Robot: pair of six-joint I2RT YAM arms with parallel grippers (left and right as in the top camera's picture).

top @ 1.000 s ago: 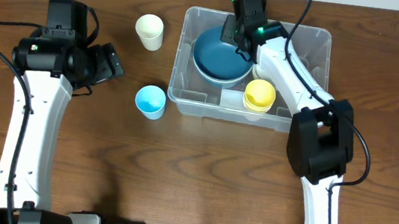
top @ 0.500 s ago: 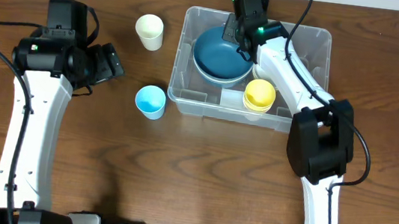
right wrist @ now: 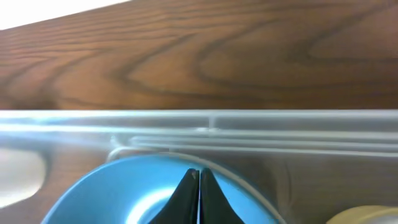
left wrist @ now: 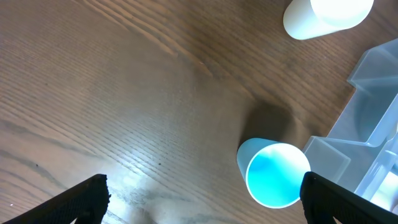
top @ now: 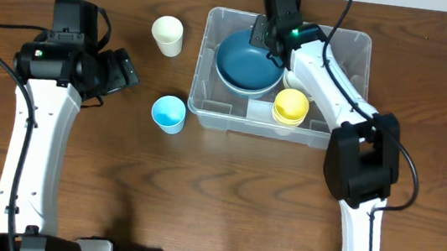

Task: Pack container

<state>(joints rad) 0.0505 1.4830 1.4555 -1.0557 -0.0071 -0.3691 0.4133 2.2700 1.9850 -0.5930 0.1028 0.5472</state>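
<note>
Since the frame before, the right arm (top: 329, 87) has shifted a little toward the right over the container; the other things lie as they were.

The wooden table (top: 199, 190) carries everything. The container (top: 353, 41), a clear plastic bin, stands at the far side of the table, right of the middle. Inside it, in the left part, lies a dark blue bowl (top: 243, 60), and a yellow cup (top: 291, 104) stands at the near wall, just beside the bowl.

The right gripper (right wrist: 198, 186) hangs over the far edge of the bowl. In the wrist view its two fingertips are pressed together and nothing shows between them.

The left arm (top: 38, 121) is at the left side, well apart from the container. The left gripper (left wrist: 202, 199) has its fingers spread wide and holds nothing. Below it a light blue cup (left wrist: 273, 174) stands upright on the table, just beside the container's left corner. A cream cup (top: 167, 35) stands farther back, near the container's left wall but apart from it
</note>
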